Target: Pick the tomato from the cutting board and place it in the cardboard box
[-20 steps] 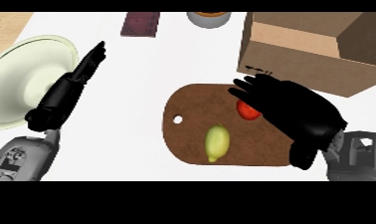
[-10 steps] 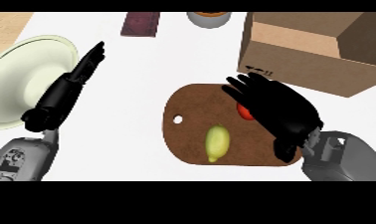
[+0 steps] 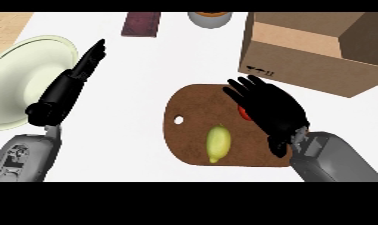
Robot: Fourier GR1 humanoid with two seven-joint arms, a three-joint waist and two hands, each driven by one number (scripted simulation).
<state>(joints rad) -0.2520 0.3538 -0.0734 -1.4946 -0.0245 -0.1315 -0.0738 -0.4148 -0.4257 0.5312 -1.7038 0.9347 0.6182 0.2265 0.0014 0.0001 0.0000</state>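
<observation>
- The tomato [image 3: 243, 114] lies on the right part of the cutting board [image 3: 196, 106], mostly hidden under the right robot hand [image 3: 269, 109], whose fingers spread straight over it, uncurled.
- The cardboard box [image 3: 303, 56], open-topped, stands just past the board's upper right edge.
- Bare desk [image 3: 148, 79] stretches left of the board.
- The left robot hand [image 3: 70, 86], fingers straight, rests farther left, at a plate's [image 3: 22, 84] rim.

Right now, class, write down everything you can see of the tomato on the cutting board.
Only a small red sliver of the tomato shows, smooth-looking, at the left edge of the right hand, whose spread fingers cover the rest. It lies on the right part of the brown wooden cutting board, up and right of a yellow-green fruit. Whether the hand touches it cannot be told.
</observation>
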